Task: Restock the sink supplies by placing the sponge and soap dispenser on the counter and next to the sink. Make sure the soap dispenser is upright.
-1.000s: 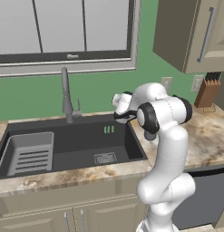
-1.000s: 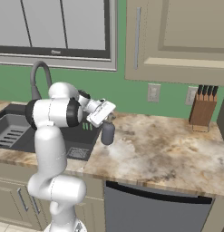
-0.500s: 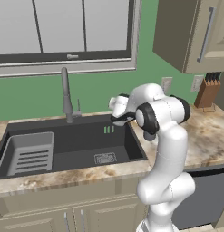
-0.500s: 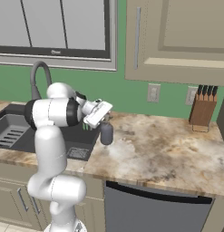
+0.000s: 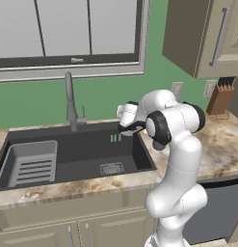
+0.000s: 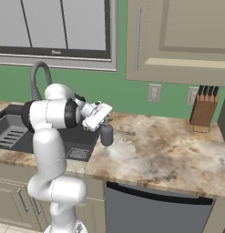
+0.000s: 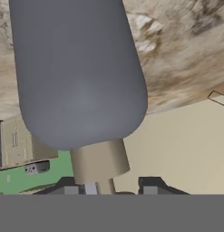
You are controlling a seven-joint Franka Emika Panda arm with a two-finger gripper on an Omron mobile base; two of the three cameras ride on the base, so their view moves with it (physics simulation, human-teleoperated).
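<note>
Now | gripper (image 6: 104,122) jaws nearly closed around soap dispenser (image 6: 106,135) neck | bottle hung upright below jaws, above counter (image 6: 168,145), beside sink (image 6: 13,132).

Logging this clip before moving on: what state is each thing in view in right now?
soap dispenser: upright, on or just above the counter right of the sink, neck between the fingers.
gripper: shut on the soap dispenser's neck.
sink: basin dry, grey rack insert at its left end.
faucet: no water running.
counter: knife block standing at the back.
upper cabinet: door shut.
</note>
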